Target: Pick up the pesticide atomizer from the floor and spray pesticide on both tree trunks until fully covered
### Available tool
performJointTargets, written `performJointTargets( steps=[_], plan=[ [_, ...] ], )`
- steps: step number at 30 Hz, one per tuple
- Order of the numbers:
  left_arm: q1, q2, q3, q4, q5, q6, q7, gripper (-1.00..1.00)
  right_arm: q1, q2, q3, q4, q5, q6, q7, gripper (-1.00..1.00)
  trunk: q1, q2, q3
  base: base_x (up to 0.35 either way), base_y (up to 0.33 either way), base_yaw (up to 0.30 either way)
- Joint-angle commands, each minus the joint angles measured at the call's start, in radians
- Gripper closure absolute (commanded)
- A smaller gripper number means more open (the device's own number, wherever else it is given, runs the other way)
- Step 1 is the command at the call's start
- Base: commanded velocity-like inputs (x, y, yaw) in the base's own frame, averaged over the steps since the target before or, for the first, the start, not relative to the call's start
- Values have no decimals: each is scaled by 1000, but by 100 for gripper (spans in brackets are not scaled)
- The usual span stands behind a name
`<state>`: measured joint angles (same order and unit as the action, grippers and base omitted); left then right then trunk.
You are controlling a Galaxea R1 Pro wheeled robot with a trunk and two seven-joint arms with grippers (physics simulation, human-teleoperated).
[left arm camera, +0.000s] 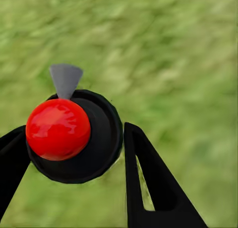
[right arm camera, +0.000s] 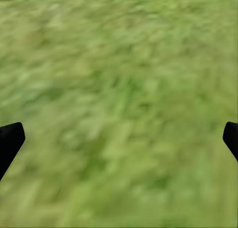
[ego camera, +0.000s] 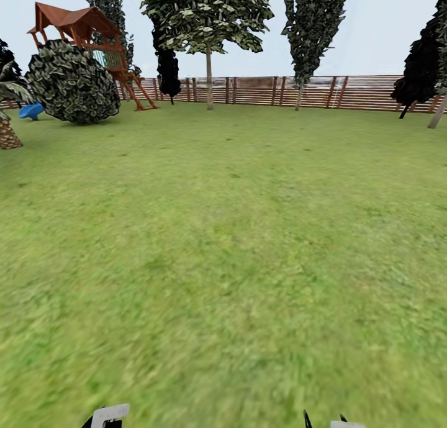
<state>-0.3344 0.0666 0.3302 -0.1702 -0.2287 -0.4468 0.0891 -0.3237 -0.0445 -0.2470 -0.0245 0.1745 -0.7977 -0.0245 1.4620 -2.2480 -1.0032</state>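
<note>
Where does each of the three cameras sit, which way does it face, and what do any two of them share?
Head view: on the robot's head, facing forward and down over the grass toward the fence, trees and playhouse; bits of both arms at the lower edge.
Left wrist view: on the left arm, looking down along the left gripper, whose fingers flank the atomizer.
Right wrist view: on the right arm, looking down at grass between the right gripper fingertips, wide apart.
Shared: all three show grass.

One small black spray bottle with red spot (left arm camera: 69,134) — held between two black gripper fingers (left arm camera: 148,183). One brown slatted wooden fence (ego camera: 279,91), one red-roofed wooden play tower (ego camera: 84,30), one round dark bush (ego camera: 73,83) — single items.
</note>
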Motion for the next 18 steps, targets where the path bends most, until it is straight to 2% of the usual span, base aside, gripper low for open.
performJointTargets(
  steps=[1, 18],
  plan=[
    [0, 0, 0, 0, 0, 0, 0, 100, 0, 0, 0, 0, 0, 0, 0, -100, 0, 0, 0, 338, 0, 0],
    [0, -1, 1, 1, 0, -1, 0, 100, 0, 0, 0, 0, 0, 0, 0, -100, 0, 0, 0, 338, 0, 0]
  ],
)
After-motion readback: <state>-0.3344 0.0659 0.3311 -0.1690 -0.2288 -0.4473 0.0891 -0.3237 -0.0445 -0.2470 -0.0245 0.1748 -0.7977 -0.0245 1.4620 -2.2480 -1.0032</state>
